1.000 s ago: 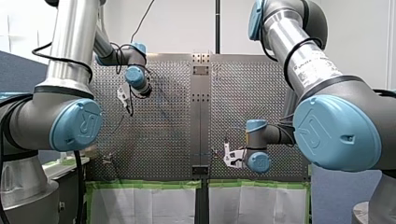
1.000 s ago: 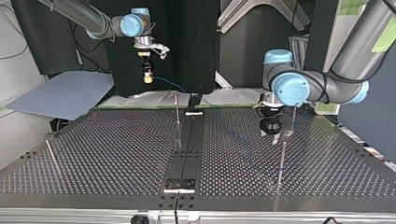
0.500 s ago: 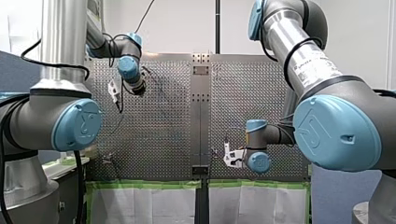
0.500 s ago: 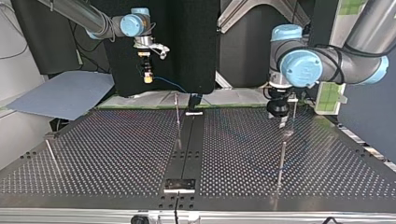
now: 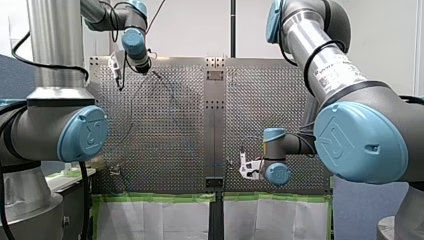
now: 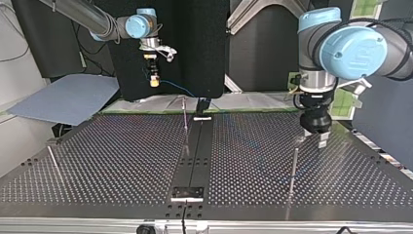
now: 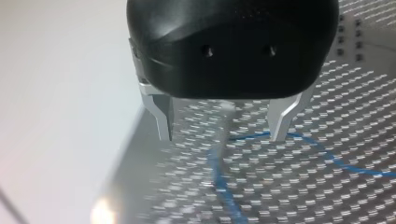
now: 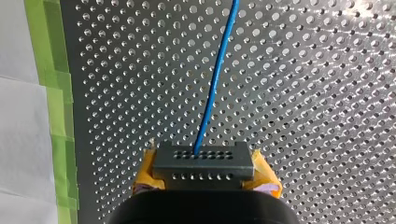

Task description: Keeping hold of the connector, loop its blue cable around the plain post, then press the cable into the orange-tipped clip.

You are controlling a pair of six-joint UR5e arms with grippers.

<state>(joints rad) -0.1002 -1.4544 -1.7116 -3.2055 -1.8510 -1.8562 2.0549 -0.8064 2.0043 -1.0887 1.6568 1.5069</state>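
End effector on my right arm (image 8: 204,158) is shut on the dark connector (image 8: 204,164), its yellow pads pressed against the two short ends. The blue cable (image 8: 211,88) leaves the connector's front face and runs straight ahead over the perforated surface (image 8: 303,116), so its long axis follows the way this end effector points.

My left end effector (image 7: 222,136) holds nothing, and its metal fingers (image 7: 163,119) stand wide apart. Slack cable lies on the surface just ahead of that gap. One stretch runs from the post in mid-gap past one finger and trails off to one side, and another runs away from the tips. I judge the left arm nearer the loose run and the right arm tied to the connector, so the looping turns on how the left arm takes the cable round a post.

In the top view a thin upright post (image 6: 293,168) stands just beside the left end effector, and another (image 6: 185,119) stands between the two end effectors. I cannot tell which is the plain post, and I cannot pick out the orange-tipped clip.

Against a second ago, the left end effector has moved further from the right one, toward the surface's far edge in the front view. The right end effector has not shifted and keeps the same hold.
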